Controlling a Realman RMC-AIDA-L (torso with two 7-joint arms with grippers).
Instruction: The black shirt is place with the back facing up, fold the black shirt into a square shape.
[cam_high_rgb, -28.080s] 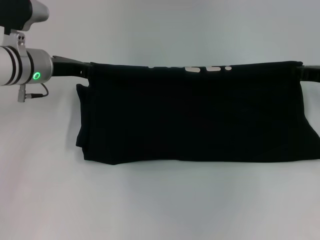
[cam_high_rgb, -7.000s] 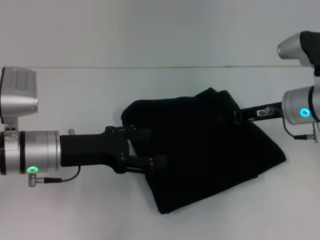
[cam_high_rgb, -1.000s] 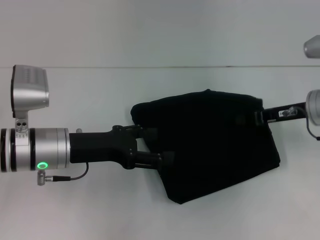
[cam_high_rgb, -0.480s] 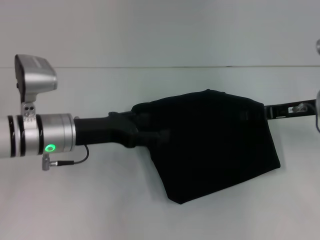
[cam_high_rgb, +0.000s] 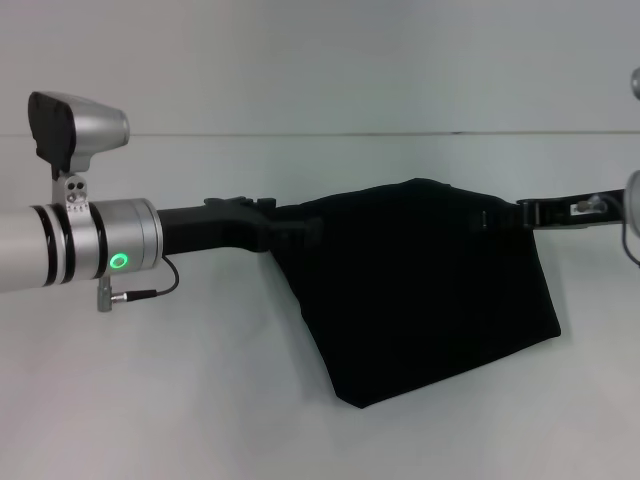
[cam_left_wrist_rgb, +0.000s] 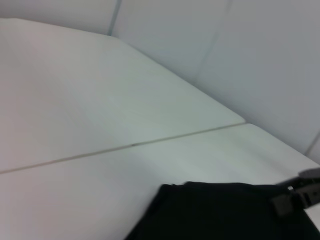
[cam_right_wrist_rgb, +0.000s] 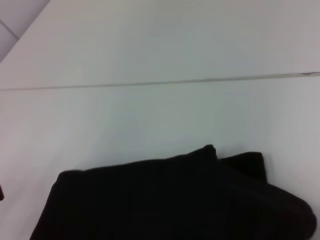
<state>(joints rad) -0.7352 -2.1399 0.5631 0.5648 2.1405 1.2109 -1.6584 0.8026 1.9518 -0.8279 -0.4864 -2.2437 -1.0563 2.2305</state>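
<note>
Head view shows you the white surface (cam_high_rgb: 150, 400) first, with the black shirt (cam_high_rgb: 430, 290) bunched into an uneven folded shape right of centre. Its long axis runs left to right along the far edge, and the cloth narrows to a blunt corner nearest the robot. Your left arm reaches in level from the left; the left gripper (cam_high_rgb: 305, 228) meets the shirt's far left corner, and its jaws are open. Your right gripper (cam_high_rgb: 528, 213) comes in from the right at the far right corner, its jaws opening.
</note>
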